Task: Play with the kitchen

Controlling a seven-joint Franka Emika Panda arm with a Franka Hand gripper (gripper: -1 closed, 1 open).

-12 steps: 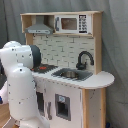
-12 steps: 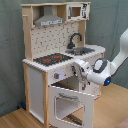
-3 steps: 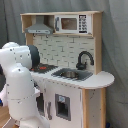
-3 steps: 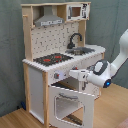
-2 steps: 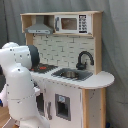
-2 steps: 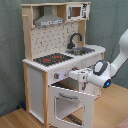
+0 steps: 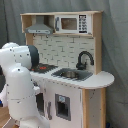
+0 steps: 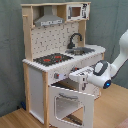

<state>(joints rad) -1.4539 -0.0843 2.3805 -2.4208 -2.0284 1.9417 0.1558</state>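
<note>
Kitchen (image 8: pixel 55 65) standing on the wood floor (image 8: pixel 112 107) against a grey curtain (image 8: pixel 10 55), stovetop (image 8: pixel 52 59) beside the sink (image 7: pixel 72 74) and black faucet (image 7: pixel 84 59). Oven door (image 8: pixel 70 102) swung open in the second exterior view. Pincer (image 8: pixel 80 76) up against the front just under the surface, by the knobs. Can't tell if wide or narrow. Arm (image 7: pixel 20 85) blocking the first exterior view's left.

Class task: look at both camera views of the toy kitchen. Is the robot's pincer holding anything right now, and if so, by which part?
It cannot be told. In the second exterior view the pincer sits at the kitchen front, just above the open oven door, but any hold is hidden.
</note>
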